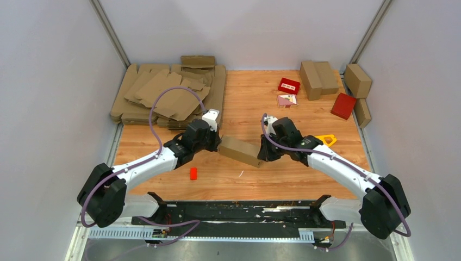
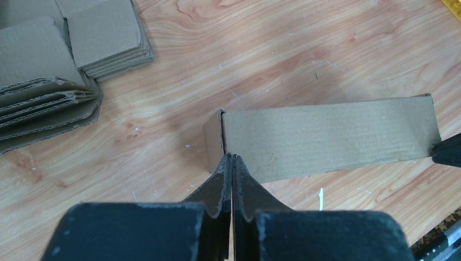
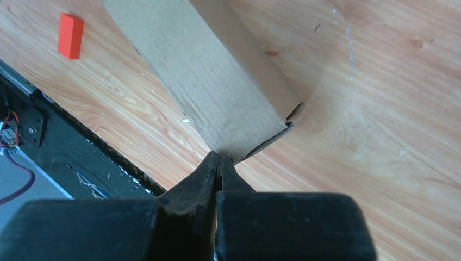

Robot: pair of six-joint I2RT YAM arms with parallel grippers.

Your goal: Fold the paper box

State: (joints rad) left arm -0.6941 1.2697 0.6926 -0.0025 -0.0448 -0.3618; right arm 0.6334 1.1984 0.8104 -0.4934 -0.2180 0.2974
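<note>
Wood table (image 1: 244, 92): flat cardboard stack (image 1: 163, 95) far-L, brown cartons (image 1: 318, 79) + red boxes (image 1: 343, 105) far-R, sm red block (image 1: 193, 173) front.

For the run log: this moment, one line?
paper box: oblong carton | left gripper: shut, one end | right gripper: shut, other end

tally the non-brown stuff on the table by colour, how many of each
red: 3, two boxes and a small block
yellow: 1, triangular frame
pale printed: 1, small box
total: 5

The paper box (image 1: 241, 150) lies mid-table, with the left gripper (image 1: 218, 144) at its left end and the right gripper (image 1: 262, 156) at its right.
</note>
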